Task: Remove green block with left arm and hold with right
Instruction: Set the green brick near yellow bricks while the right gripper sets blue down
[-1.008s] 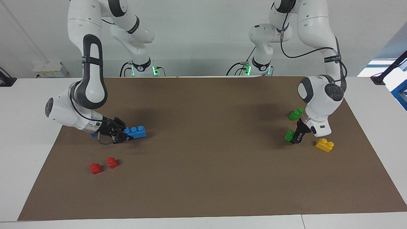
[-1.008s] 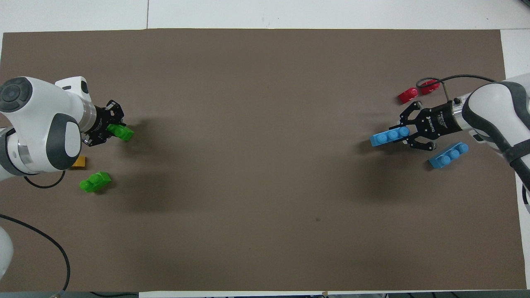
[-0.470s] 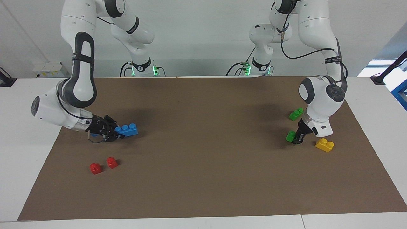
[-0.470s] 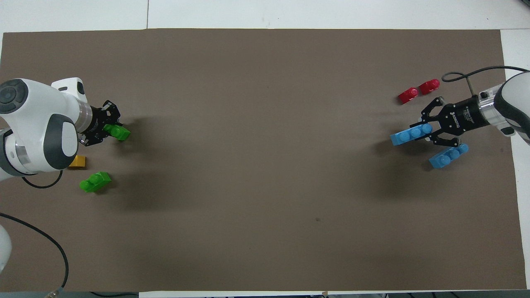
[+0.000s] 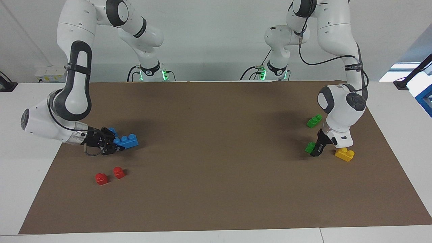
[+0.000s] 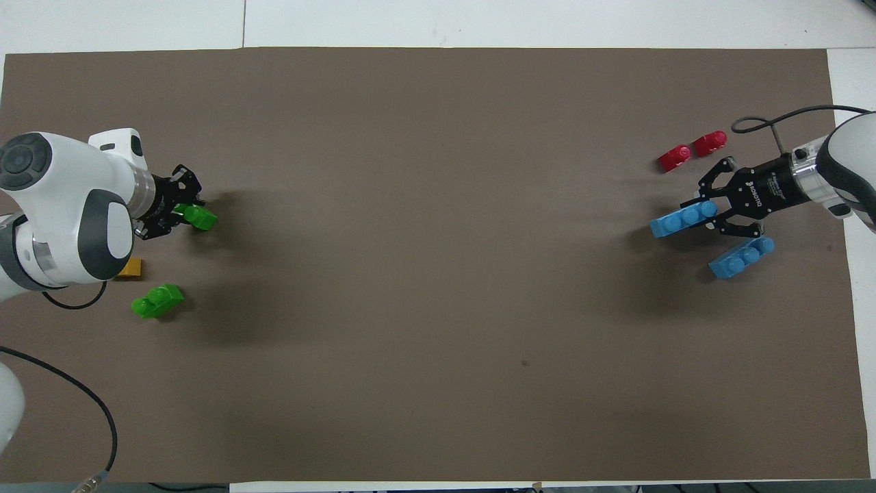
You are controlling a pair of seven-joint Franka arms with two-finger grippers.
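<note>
The green block (image 5: pixel 314 120) (image 6: pixel 157 301), bright with two studs, lies on the brown mat (image 5: pixel 216 175) at the left arm's end, with nothing touching it. A darker, slimmer green block (image 5: pixel 309 147) (image 6: pixel 200 218) sits low at the tip of my left gripper (image 5: pixel 316 152) (image 6: pixel 179 212). I cannot see whether that gripper grips it. My right gripper (image 5: pixel 116 146) (image 6: pixel 705 216) is shut on one end of a blue three-stud brick (image 5: pixel 126 141) (image 6: pixel 683 219), held just over the mat at the right arm's end.
A yellow block (image 5: pixel 344 154) (image 6: pixel 129 268) lies beside the left gripper, partly under the left arm in the overhead view. A second blue brick (image 6: pixel 741 257) lies by the right gripper. Two red blocks (image 5: pixel 101 178) (image 5: pixel 118 172) sit farther from the robots than it.
My right gripper has carried the blue brick toward the right arm's end of the table. The left gripper has sunk slightly with the darker green block at its tip.
</note>
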